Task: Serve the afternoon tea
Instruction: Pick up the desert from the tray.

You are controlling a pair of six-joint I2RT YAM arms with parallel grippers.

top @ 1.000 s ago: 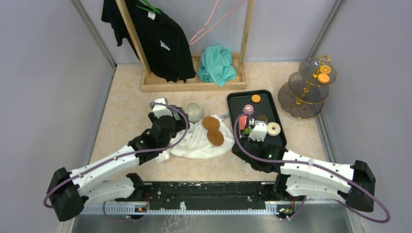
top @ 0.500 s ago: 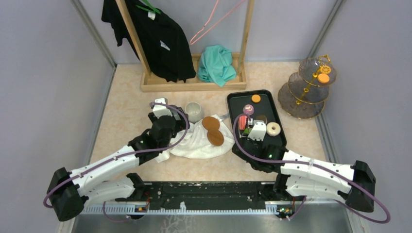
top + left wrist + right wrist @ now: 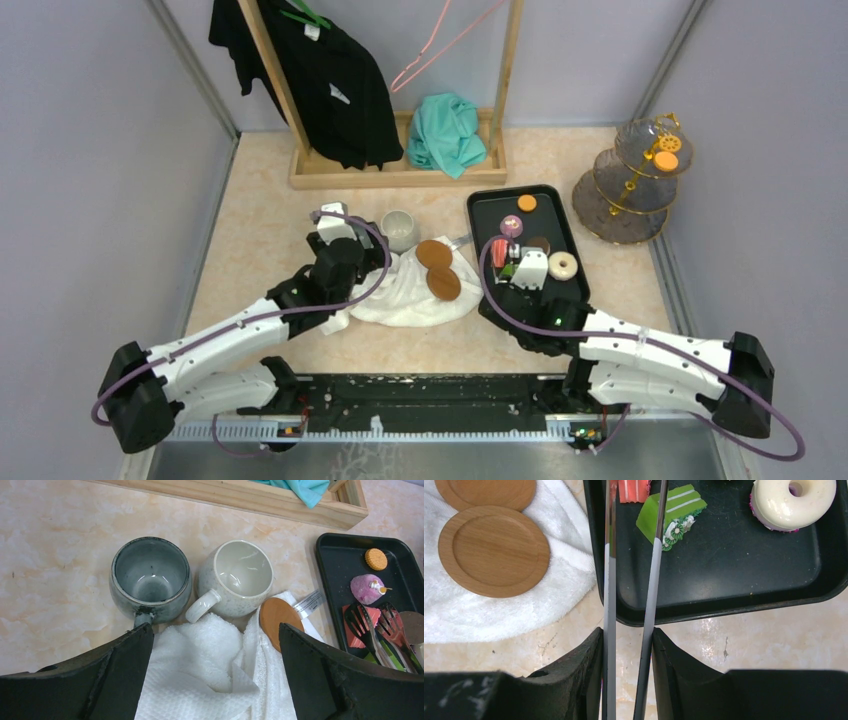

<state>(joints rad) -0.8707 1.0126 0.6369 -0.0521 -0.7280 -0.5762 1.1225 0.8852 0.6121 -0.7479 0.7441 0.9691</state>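
The left gripper [image 3: 215, 630] hangs with its jaws spread wide and holds nothing. It is over the far edge of a white towel [image 3: 200, 685]. Just beyond its fingertips stand a grey mug [image 3: 150, 577] and a white cup [image 3: 235, 577], side by side and upright, their handles toward the towel. Two wooden coasters [image 3: 494, 550] lie on the towel.

The right gripper [image 3: 626, 635] is clamped on a pair of metal tongs [image 3: 651, 580], both arms pinched between its fingers. The tongs reach over the near rim of a black tray [image 3: 734, 580]. Their tips lie over a red piece [image 3: 357, 630]; contact cannot be confirmed from these views.

The tray also holds a green piece [image 3: 669, 515], a white doughnut [image 3: 791, 500], a pink sweet [image 3: 367, 587] and an orange disc [image 3: 375, 558].

The three-tier stand [image 3: 630, 185] is at the far right of the table, by the wall, near the tray's far corner. Two orange sweets [image 3: 667, 155] sit on its upper tiers.
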